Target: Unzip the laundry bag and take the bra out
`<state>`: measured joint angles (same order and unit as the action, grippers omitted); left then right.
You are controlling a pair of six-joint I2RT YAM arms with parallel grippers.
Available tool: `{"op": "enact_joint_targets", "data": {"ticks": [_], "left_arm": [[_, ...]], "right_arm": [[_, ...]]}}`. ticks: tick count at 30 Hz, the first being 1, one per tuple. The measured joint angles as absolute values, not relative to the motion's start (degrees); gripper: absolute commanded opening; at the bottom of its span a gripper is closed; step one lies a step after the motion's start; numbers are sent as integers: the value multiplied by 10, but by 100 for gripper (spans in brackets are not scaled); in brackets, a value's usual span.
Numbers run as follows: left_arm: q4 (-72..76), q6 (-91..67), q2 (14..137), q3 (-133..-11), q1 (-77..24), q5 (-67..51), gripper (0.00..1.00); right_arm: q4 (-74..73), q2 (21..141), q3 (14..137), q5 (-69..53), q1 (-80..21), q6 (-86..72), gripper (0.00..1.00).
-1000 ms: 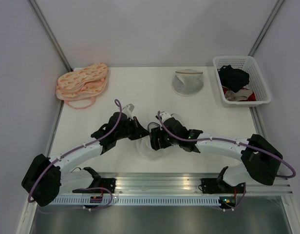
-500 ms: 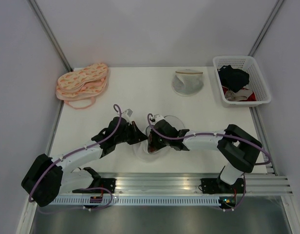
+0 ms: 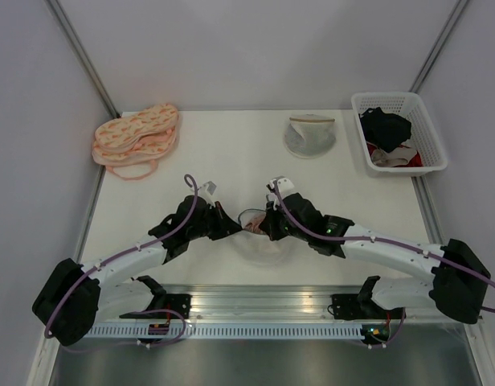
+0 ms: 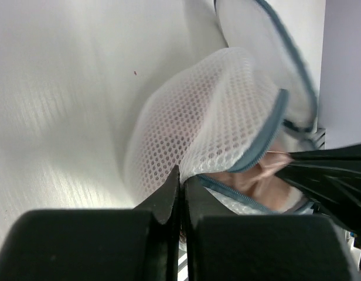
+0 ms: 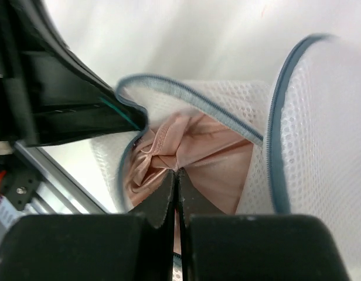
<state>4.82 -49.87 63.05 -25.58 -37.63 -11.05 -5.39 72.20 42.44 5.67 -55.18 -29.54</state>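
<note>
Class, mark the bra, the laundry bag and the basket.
bra (image 5: 198,155): right wrist view, pink fabric inside the opening.
laundry bag (image 4: 192,117): left wrist view, white mesh dome.
basket (image 3: 384,95): top external view, far rim.

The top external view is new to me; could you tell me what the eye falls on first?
The opened laundry bag at the near middle of the table draws the eye. The left end effector pinches its mesh, while the right end effector is shut on the pink bra inside. A stack of peach bras sits far left, a white basket far right.
</note>
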Motion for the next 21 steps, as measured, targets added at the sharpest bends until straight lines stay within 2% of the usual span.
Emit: {"op": "enact_joint_targets", "data": {"ticks": [2,12,21], "left_arm": [[48,-499,630,-255,-376,-110,4],[50,-501,634,-255,-376,-111,24],[71,-506,645,-255,-376,-125,25]], "right_arm": [[-57,691,424,64,-552,-292,0],[-8,613,403,105,-552,-287,0],[169,649,392,107,-551,-291,0]]}}
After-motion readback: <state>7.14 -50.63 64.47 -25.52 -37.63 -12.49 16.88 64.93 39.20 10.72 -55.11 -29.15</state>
